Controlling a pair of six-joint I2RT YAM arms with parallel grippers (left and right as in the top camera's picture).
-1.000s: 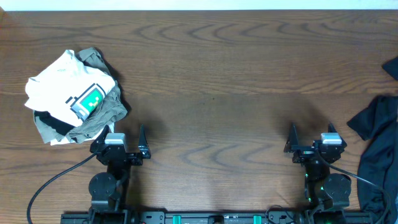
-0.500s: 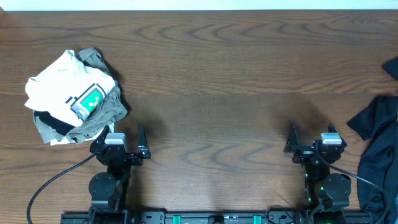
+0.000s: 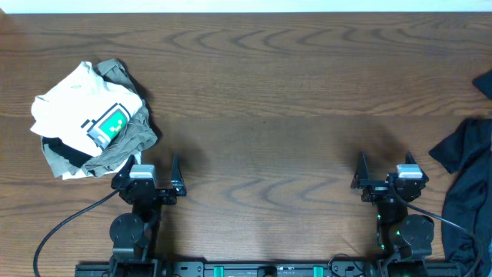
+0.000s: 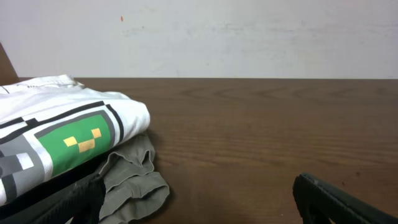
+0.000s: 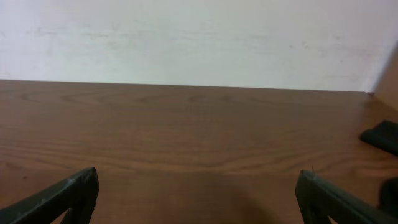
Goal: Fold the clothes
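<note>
The clothes (image 3: 467, 181), a crumpled heap of black fabric, lie at the table's right edge and run out of the overhead view. A dark corner of them (image 5: 380, 135) shows at the far right of the right wrist view. My right gripper (image 3: 383, 169) stands open just left of that heap, apart from it, with only bare wood between its fingers (image 5: 198, 198). At the near left my left gripper (image 3: 150, 172) is also open and holds nothing (image 4: 199, 200). Its left finger (image 4: 65, 200) sits close beside an olive garment.
A pile at the left holds a white T-shirt (image 3: 84, 108) with a green-and-blue pixel graphic (image 4: 59, 140) on top of an olive-khaki garment (image 3: 127, 142) (image 4: 134, 186). A dark object (image 3: 484, 83) pokes in at the right edge. A pale wall runs behind the table's far edge.
</note>
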